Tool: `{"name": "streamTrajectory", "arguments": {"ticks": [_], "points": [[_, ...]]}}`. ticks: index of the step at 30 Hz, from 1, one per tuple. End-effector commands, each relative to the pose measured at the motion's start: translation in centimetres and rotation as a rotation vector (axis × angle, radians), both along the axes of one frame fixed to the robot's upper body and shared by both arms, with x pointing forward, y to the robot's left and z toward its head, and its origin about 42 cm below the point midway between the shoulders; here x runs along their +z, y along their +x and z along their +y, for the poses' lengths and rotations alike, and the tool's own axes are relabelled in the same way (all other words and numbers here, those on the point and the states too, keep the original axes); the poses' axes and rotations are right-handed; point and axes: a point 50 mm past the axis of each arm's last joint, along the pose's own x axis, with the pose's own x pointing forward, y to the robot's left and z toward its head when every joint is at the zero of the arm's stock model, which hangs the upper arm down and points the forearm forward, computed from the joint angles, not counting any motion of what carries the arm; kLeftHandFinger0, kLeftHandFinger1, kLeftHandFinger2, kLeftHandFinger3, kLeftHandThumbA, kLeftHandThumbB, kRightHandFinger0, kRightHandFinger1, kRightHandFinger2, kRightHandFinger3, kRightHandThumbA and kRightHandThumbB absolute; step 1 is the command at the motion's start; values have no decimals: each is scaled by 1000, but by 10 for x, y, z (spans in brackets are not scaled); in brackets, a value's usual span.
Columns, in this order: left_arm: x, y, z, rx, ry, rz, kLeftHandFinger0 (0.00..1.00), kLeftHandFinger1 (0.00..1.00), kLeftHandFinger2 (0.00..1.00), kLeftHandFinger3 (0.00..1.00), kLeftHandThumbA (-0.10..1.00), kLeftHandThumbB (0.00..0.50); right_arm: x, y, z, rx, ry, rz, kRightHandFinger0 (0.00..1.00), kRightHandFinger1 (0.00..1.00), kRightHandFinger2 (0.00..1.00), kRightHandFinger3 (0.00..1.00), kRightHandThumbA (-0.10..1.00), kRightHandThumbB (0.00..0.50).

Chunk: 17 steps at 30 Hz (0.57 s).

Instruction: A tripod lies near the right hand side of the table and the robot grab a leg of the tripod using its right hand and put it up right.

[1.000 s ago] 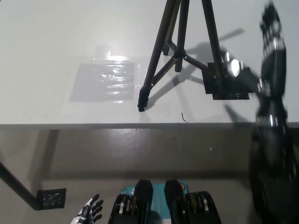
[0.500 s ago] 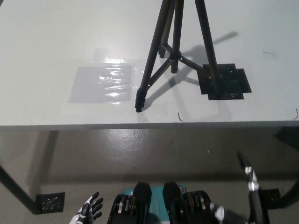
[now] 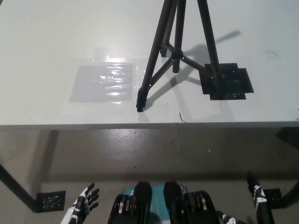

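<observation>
The black tripod [image 3: 179, 46] stands upright on the white table [image 3: 56, 37], right of middle, its top cut off by the picture's upper edge. One foot [image 3: 139, 107] rests near the front edge; another stands on a black patch [image 3: 230, 83]. My black right hand [image 3: 256, 195] hangs low at the bottom right, below the table's edge and far from the tripod, fingers apart and empty. At the bottom left my white left hand [image 3: 84, 204] rests open, also below table level.
A shiny strip of clear tape [image 3: 105, 83] lies flat on the table left of the tripod. The table's front edge [image 3: 149, 125] runs across the picture, with grey floor beneath. A black table leg and its foot plate [image 3: 50, 200] show at the lower left.
My right arm has dropped from beside the tripod's right leg to below the table's edge at the bottom right. The tripod stays upright. The left hand has barely shifted.
</observation>
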Motion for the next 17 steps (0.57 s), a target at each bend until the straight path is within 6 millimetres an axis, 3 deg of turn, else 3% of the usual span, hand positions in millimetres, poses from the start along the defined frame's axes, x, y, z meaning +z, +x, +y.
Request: {"name": "streamTrajectory", "arguments": {"ticks": [1,9,13,17], "points": [[23,20,0,0,-15,-118,1000,1000,1000,1000,1000,247,15,22,-1,55,136,-68,1000,1000,1000,1000,1000,372],[42,42,-1,6,6,-161,1000,1000,1000,1000,1000,224,34,41,0,80,148,-98,1000,1000,1000,1000,994,332],[50,48,-2,10,7,-165,1000,1000,1000,1000,1000,212,42,48,0,95,140,-106,1000,1000,1000,1000,980,271],[52,56,-1,14,21,-176,1000,1000,1000,1000,1000,210,47,56,0,96,128,-119,1000,1000,1000,1000,986,249]]}}
